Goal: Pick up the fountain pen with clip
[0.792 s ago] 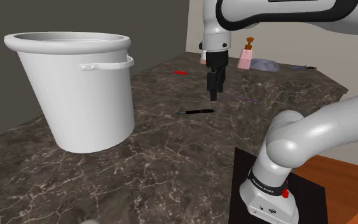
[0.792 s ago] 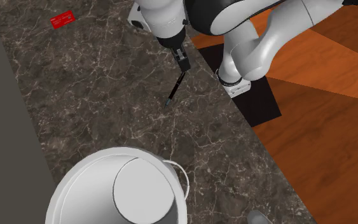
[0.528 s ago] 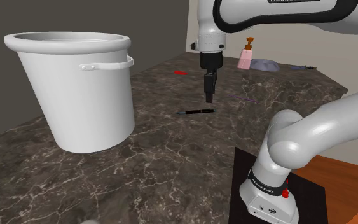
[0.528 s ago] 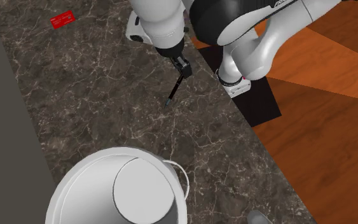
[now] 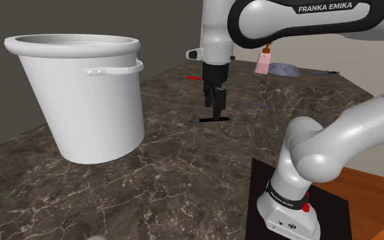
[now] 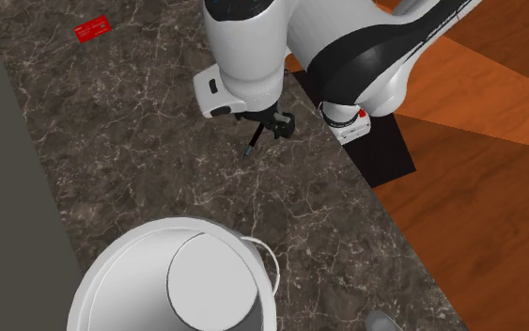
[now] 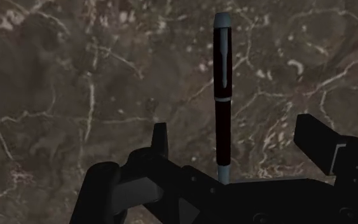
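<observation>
Black pen flat on dark veined counter, between spread jaws.

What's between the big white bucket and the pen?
Nothing but bare dark marbled countertop lies between the bucket and the pen, as the shoulder view shows.

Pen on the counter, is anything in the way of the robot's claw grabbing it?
No, nothing visible blocks it. The open gripper hangs just above the pen, one finger either side, not touching it. The white bucket stands well off on the counter.
</observation>
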`<state>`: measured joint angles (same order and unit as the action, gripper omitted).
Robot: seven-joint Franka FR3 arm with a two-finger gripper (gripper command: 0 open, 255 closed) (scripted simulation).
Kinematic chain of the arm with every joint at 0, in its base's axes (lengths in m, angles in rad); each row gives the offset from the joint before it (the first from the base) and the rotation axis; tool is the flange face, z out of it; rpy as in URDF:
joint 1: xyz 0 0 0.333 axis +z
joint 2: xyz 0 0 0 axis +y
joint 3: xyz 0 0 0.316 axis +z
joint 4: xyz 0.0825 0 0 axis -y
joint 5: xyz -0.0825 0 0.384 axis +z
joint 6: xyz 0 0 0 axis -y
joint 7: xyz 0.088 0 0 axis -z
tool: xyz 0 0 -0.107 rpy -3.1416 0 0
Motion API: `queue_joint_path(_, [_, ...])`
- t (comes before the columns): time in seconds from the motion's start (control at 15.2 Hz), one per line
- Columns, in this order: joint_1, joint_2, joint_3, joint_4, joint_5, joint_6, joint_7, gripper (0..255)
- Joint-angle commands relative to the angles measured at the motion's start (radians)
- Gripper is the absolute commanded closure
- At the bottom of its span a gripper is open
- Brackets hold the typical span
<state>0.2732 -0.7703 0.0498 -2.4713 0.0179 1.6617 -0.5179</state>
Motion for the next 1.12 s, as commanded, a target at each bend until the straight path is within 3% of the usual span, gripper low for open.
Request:
queue_joint_path(0.0, [0.003,-0.001,0.0,-0.026,0.0,0.027,-0.005,0])
queue_joint_path(0.33, [0.004,-0.004,0.002,-0.075,0.002,0.074,-0.005,0])
queue_joint_path(0.4, [0.004,-0.005,0.001,-0.078,0.001,0.075,-0.005,255])
queue_joint_path(1.06, [0.003,-0.003,0.002,-0.062,0.001,0.06,-0.005,255])
